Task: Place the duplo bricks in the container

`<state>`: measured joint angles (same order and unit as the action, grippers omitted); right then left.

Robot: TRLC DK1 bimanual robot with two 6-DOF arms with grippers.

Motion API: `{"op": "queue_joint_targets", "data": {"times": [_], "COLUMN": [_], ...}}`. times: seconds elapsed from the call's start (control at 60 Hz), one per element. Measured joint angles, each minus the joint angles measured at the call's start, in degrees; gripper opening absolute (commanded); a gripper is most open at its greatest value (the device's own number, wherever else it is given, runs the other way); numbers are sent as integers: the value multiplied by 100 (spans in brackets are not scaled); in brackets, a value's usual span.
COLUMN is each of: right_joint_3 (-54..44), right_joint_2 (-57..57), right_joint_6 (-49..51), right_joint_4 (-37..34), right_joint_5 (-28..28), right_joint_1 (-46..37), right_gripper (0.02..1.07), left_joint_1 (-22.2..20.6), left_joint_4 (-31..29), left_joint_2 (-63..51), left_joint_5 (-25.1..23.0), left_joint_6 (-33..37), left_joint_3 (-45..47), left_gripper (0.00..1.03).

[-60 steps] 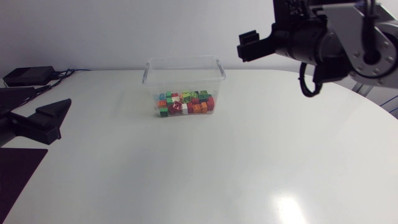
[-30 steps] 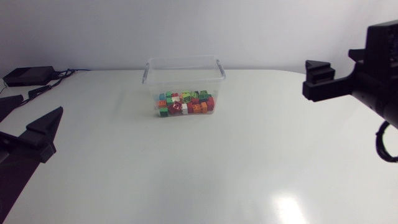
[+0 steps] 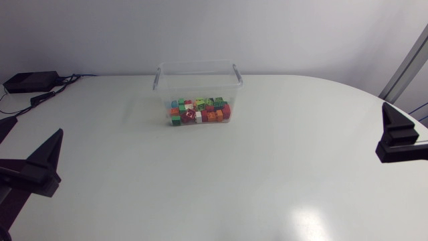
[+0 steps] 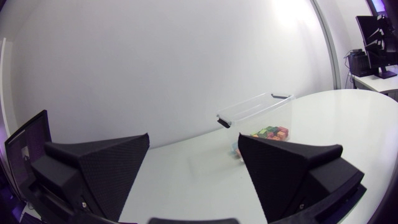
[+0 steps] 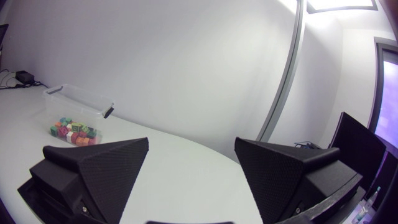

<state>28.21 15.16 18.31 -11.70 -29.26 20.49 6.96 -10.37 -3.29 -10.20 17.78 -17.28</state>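
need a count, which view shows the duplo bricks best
Head view: it looks down into the clear container, duplo bricks unobstructed. Left wrist view: side-on, partly behind the left pincer. Right wrist view: small, side-on through the wall.

A robotics lab, by its white table (image 3: 281,161) and cabled black box (image 3: 30,81)

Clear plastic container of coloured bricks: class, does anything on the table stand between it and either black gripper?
Nothing visible does. Only bare white table lies between the clear plastic container, with its coloured duplo bricks, and the open left gripper or right gripper.
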Motion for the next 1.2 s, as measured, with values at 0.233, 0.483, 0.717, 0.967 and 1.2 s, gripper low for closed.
{"op": "queue_joint_targets", "data": {"times": [0.233,0.483,0.717,0.967,1.2], "right_joint_3": [-660,-1187,-1770,-2245,-2347], "right_joint_2": [-1036,-1513,-1513,-1513,-1513], "right_joint_6": [153,297,426,306,-293], "right_joint_4": [-35,-50,511,940,1027], "right_joint_5": [4,28,31,627,1384], "right_joint_1": [0,-190,-417,-726,-1147], "right_gripper": [102,102,102,102,102], "left_joint_1": [179,199,149,-66,-260], "left_joint_4": [496,1038,1368,1502,1368], "left_joint_2": [352,352,352,352,352], "left_joint_5": [179,369,389,485,651], "left_joint_6": [-299,-409,-531,-776,-1045], "left_joint_3": [516,901,1191,1447,1469], "left_gripper": [99,96,96,97,98]}}
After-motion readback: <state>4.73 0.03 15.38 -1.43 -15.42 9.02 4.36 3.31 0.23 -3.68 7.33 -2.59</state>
